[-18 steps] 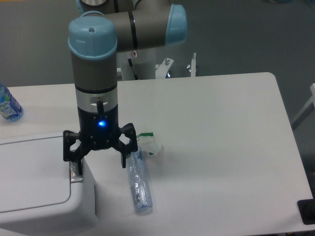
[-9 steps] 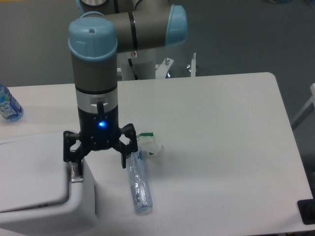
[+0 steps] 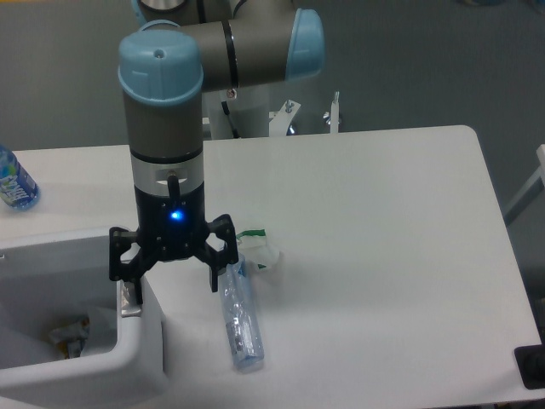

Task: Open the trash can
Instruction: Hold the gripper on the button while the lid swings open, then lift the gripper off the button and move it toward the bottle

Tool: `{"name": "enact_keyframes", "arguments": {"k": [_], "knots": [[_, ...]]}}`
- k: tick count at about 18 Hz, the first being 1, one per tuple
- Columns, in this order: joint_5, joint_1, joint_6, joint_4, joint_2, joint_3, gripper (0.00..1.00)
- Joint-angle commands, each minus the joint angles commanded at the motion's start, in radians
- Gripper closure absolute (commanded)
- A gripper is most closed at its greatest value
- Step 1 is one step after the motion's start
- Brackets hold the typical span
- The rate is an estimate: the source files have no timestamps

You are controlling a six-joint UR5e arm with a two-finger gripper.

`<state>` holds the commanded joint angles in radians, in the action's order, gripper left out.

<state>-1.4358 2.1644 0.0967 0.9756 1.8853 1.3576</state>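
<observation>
Pictured on the white bench [image 3: 383, 213]: one trash can [image 3: 140, 362] at the near left corner, lid open, crumpled waste visible within. Above its right rim, one end effector [image 3: 170, 285], fingers spread wide, gripping nothing. Alongside, one flattened clear bottle [image 3: 241, 319]; far left, one blue-labelled bottle [image 3: 13, 181].

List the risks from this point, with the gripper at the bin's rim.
1. One finger of the open gripper sits at the rim of the trash can, whose inside and rubbish are visible. Lifting off at an angle could snag the rim and tug the bin.
2. The other finger hangs just above a clear plastic bottle lying on the table. A sideways move might knock it rolling.
</observation>
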Motion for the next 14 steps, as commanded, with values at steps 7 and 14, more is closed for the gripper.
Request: {"name": "enact_keyframes", "arguments": {"k": [7, 14], "knots": [[-0.002, 0.066, -0.02, 0.024, -0.031, 0.002, 0.0], [0.021, 0.204, -0.228, 0.133, -0.057, 0.008, 0.0]]}}
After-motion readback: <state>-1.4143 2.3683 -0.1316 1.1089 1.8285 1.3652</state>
